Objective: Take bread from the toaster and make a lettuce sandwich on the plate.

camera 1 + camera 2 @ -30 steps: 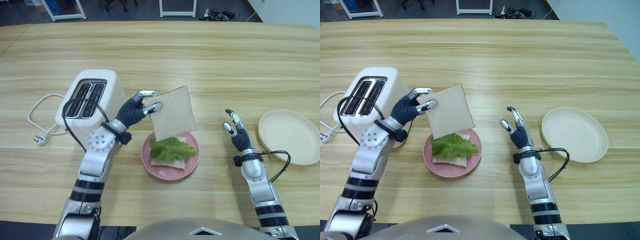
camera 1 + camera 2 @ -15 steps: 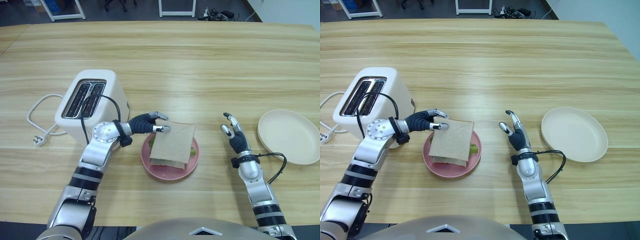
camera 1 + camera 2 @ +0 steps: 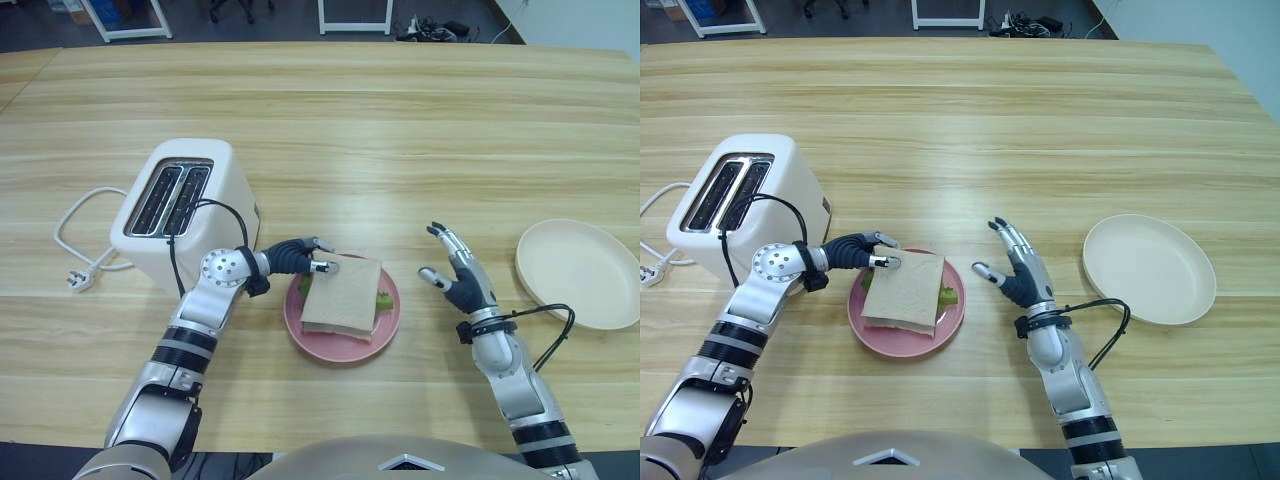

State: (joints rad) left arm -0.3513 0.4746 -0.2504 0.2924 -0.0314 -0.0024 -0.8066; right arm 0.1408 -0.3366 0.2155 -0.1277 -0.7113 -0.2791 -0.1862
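Down it goes: the top slice, aloft a second ago, now lies on the lettuce on the pink plate near the tabletop's front edge (sandwich nearly made); left hand still pinches its corner, right hand hovers spread

Nothing legible right now: no lettering, numbers or labels to read off the toaster at nine o'clock, the pink plate at six o'clock or the cream plate at three o'clock.
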